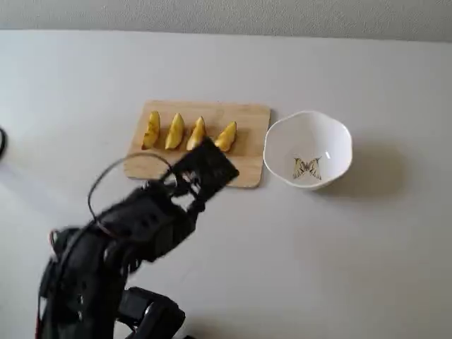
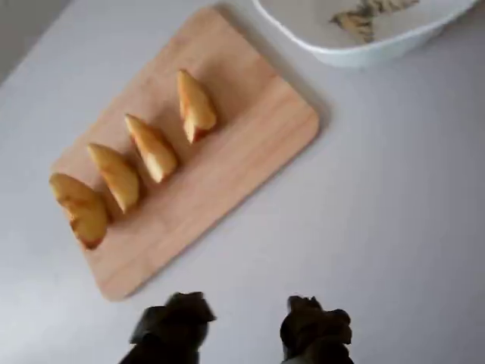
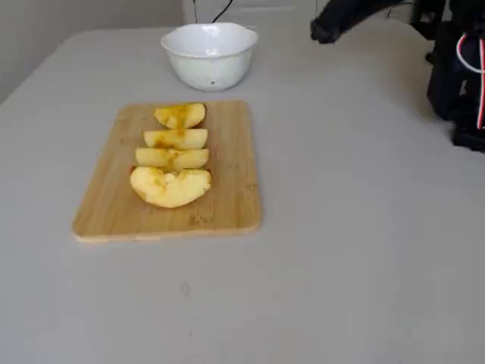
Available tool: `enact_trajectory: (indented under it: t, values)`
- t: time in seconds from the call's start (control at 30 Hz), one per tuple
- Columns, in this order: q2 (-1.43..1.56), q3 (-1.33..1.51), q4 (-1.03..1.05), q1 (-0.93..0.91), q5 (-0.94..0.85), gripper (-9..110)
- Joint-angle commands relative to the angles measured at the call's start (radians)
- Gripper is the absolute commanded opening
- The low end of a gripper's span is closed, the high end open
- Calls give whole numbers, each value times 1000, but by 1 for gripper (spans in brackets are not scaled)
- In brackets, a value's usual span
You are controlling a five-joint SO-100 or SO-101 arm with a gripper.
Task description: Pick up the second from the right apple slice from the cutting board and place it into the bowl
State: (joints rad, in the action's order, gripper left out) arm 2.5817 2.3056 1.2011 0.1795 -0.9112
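Several apple slices lie in a row on the cutting board point(image 1: 251, 120) point(image 2: 250, 136) point(image 3: 227, 174). The apple slice second from the bowl's end point(image 1: 196, 133) point(image 2: 153, 146) point(image 3: 176, 139) lies untouched, pale yellow. The white bowl point(image 1: 304, 131) point(image 2: 364, 49) point(image 3: 208, 64) stands just beyond the board's short edge, with only a butterfly drawing inside it. My gripper point(image 2: 246, 322) point(image 1: 207, 169) is open with nothing between its fingers. It hovers above the table at the board's near long edge, apart from the slices. In a fixed view the gripper point(image 3: 326, 30) shows only as a dark tip at the top.
The arm's dark body and base point(image 1: 106, 268) fill the lower left of a fixed view, with a cable loop point(image 1: 95, 187) beside them. The base point(image 3: 462, 76) stands at the right edge of the other fixed view. Bare grey tabletop point(image 1: 339, 247) surrounds board and bowl.
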Motion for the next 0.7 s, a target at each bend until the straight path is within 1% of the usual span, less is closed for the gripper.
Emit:
enact_trajectory:
  t: [0.0,0.2,0.33,0.53,0.6,0.67]
  values:
    - [-630,-646,127,54,-74,29]
    - [-1134,-1175,296,97,-130,37]
    - [-1399,-1474,377,97,-147,37]
    - [-1652,-1761,448,97,-164,37]
    - [-1761,-1922,502,103,-164,37]
    - [-1896,-2143,580,109,-164,37]
